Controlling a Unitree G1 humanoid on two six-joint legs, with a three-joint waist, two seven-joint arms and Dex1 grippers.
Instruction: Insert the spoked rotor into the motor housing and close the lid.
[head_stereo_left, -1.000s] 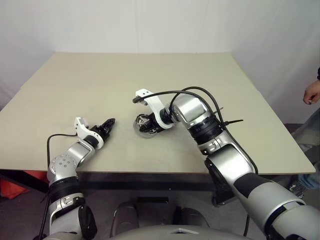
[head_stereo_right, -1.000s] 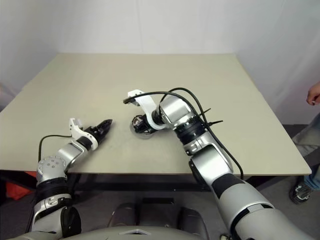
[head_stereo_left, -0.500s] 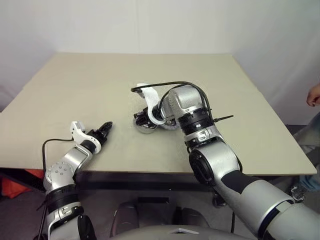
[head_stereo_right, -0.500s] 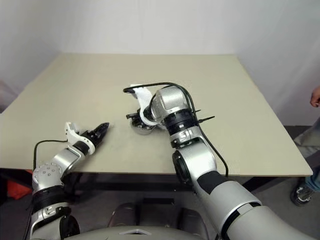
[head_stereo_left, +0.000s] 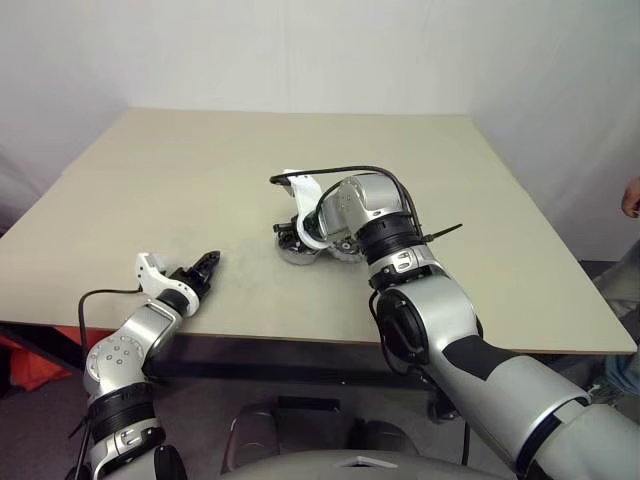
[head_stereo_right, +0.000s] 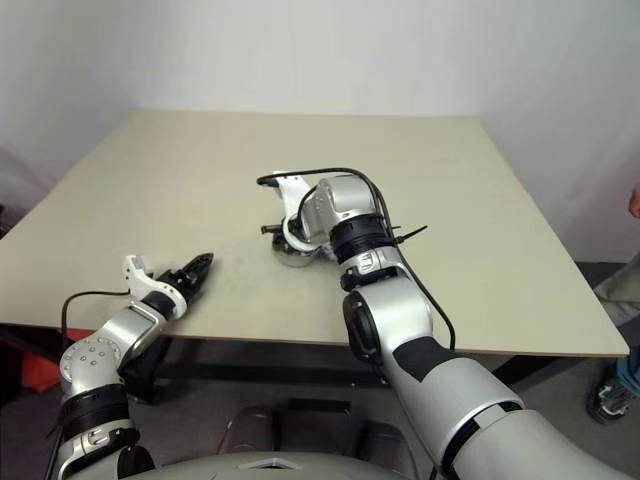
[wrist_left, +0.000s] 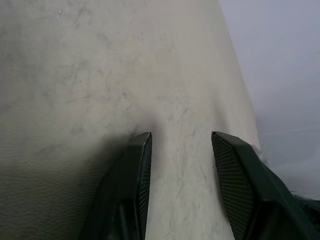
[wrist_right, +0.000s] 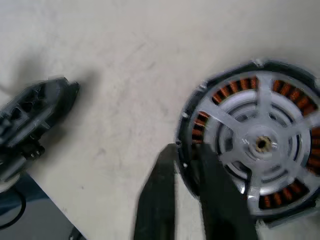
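Observation:
The motor housing (wrist_right: 252, 145) lies flat near the table's middle, its copper-brown windings showing. The spoked rotor (wrist_right: 261, 144) sits inside it, silvery spokes around a small brass-coloured hub. My right gripper (wrist_right: 187, 155) points steeply down at the housing's near edge. Its fingers (wrist_right: 161, 195) stand a little apart, one outside the rim and one over the windings, so it is open. From the head I see it over the housing (head_stereo_left: 298, 252). My left gripper (wrist_left: 180, 145) is open above bare table, well to the left (head_stereo_left: 205, 265). The lid is partly hidden under my right wrist, just right of the housing.
The beige table (head_stereo_left: 200, 170) stretches bare behind and to the left of the housing. A cable loops over my right wrist (head_stereo_left: 340, 172). A person's hand (head_stereo_left: 632, 196) shows at the far right, beyond the table's edge.
My right wrist has rolled over the housing and its fingers have parted from shut. My left hand has drawn back slightly toward the table's front edge. The head view has shifted.

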